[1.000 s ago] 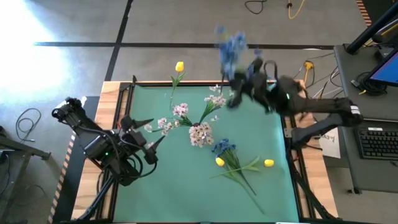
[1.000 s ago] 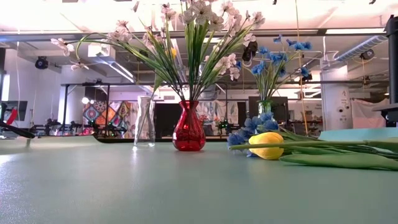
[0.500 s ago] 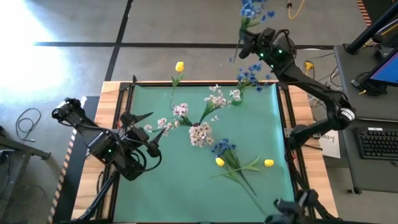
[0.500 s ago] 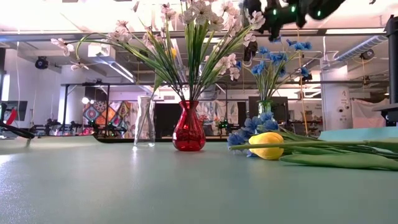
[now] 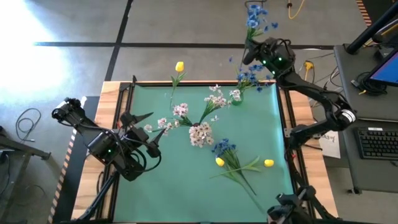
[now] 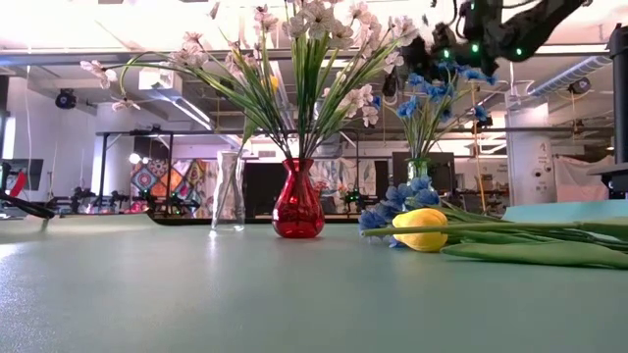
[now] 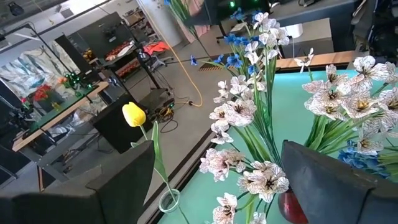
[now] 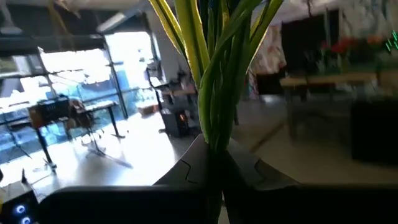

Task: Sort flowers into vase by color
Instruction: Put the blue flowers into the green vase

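Blue flowers (image 5: pixel 254 15) are clamped by their green stems in the right gripper (image 5: pixel 251 48), high beyond the tabletop (image 5: pixel 180 180); left gripper (image 5: pixel 144 134) rests with jaws apart.

The robot has two dark arms made of thick round tubes joined by chunky black joints. The left arm (image 5: pixel 102 146) has a small green light on its body and thin black cables along it. The right arm (image 5: pixel 311 93) has a pale ring at one joint and green lights near its wrist. Each gripper has two flat, dark fingers (image 7: pixel 323 180).
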### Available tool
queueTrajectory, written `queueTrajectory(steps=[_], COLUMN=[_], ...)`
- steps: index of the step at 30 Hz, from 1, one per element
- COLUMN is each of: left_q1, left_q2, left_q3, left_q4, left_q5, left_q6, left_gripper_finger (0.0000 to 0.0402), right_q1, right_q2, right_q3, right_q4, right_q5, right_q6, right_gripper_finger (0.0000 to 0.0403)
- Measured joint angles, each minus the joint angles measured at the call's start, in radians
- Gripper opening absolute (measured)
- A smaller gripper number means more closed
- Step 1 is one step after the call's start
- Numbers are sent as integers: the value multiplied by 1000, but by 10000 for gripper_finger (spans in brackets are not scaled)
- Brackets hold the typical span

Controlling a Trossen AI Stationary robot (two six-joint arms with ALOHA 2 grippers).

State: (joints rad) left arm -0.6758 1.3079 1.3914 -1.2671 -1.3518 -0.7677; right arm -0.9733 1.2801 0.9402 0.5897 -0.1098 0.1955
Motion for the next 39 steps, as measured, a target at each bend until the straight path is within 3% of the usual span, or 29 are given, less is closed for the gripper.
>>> queueTrajectory(steps=[9,21,32,39], left_q1=[0,0,0,0], left_q2=[0,0,0,0], left_q3=[0,0,0,0], left_q4=[0,-1,-5,-7], left_q5=[0,1,1,1], left_q6=[0,0,0,10], left_gripper_finger=[331,331,331,331], right_q1=[-5,-5,-2,14], right_q2=[2,2,2,2], right_q3=[-107,-111,-111,-142], right_q4=[16,-1,-16,33], right_q5=[-66,-215,-317,-327], right_q6=[59,95,-35,-85], right_gripper_finger=[18,18,18,18])
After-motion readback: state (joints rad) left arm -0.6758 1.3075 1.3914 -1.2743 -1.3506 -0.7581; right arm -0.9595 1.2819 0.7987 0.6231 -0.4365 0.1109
